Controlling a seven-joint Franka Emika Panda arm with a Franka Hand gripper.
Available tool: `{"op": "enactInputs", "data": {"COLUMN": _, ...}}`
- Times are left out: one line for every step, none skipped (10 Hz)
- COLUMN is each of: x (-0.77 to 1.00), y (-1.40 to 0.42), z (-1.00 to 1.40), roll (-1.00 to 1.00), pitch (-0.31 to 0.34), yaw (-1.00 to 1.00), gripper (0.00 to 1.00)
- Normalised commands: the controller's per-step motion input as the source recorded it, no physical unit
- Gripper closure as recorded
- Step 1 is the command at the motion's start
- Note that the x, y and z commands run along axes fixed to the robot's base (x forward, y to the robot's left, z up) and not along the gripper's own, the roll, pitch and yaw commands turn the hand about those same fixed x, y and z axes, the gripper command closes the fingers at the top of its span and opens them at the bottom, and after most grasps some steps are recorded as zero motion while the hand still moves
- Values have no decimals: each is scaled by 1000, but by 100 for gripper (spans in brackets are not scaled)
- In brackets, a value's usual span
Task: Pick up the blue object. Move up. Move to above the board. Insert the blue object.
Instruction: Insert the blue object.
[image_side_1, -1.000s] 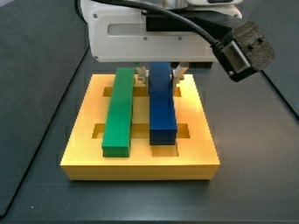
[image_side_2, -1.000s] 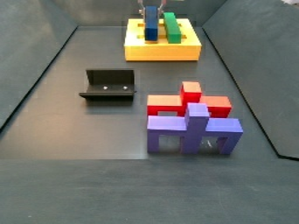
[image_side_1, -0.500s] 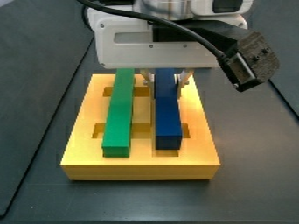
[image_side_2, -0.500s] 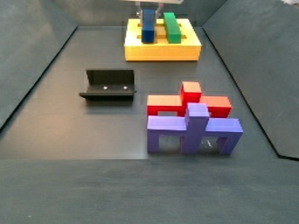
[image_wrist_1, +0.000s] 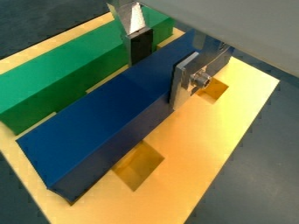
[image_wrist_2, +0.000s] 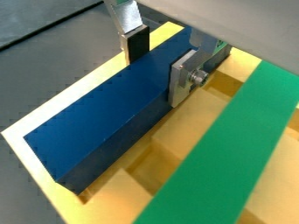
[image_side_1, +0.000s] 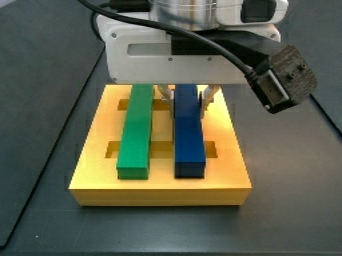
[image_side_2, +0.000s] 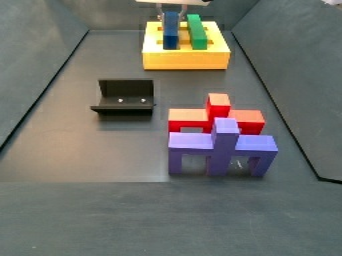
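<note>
Wrist views showed our gripper (image_wrist_1: 162, 54) clamped on the far end of the blue object (image_wrist_1: 111, 122), a stiff, light-looking bar lying in the board (image_wrist_1: 222, 157) beside the green bar (image_wrist_1: 65, 74).

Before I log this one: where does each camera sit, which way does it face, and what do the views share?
Wrist views: both on the arm, looking down at the gripper, fingers astride the blue object.
Close side view: faces the board end-on; gripper and wrist housing show.
Far side view: looks across the floor past the fixture to the board; gripper barely shows.
Shared: blue object beside the green bar.
</note>
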Motion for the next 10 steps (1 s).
{"op": "enactInputs", "data": {"x": 0, "y": -120, "z": -114, "roll": 66, "pitch": -89, "yaw": 57, "gripper": 100}}
{"op": "enactInputs", "data": {"x": 0, "y": -94, "z": -134, "roll": 61, "pitch": -57, "yaw": 23, "gripper": 100}}
{"op": "enactInputs", "data": {"x": -114, "y": 0, "z": -240, "roll": 66, "pitch": -59, "yaw": 17, "gripper": 100}}
{"op": "enactInputs", "data": {"x": -237, "y": 29, "z": -186, "roll": 91, "pitch": -74, "yaw": 257, "gripper": 100}}
{"op": "enactInputs", "data": {"x": -40, "y": 0, "z": -140, "roll": 76, "pitch": -70, "yaw": 323, "gripper": 100}}
{"op": "enactInputs", "data": {"x": 0, "y": 0, "z": -186, "roll": 0, "pitch": -24, "yaw": 91, "gripper": 100}}
{"op": "enactInputs", "data": {"x": 0, "y": 0, "z": -209, "roll": 0, "pitch": 0, "yaw": 9, "gripper": 100}}
{"op": "enactInputs", "data": {"x": 0, "y": 0, "z": -291, "roll": 0, "pitch": 0, "yaw": 0, "gripper": 100}}
{"op": "enactInputs", "data": {"x": -6, "y": 0, "z": -169, "roll": 0, "pitch": -3, "yaw": 0, "gripper": 100}}
{"op": "enactInputs", "data": {"x": 0, "y": 0, "z": 0, "roll": 0, "pitch": 0, "yaw": 0, "gripper": 100}}
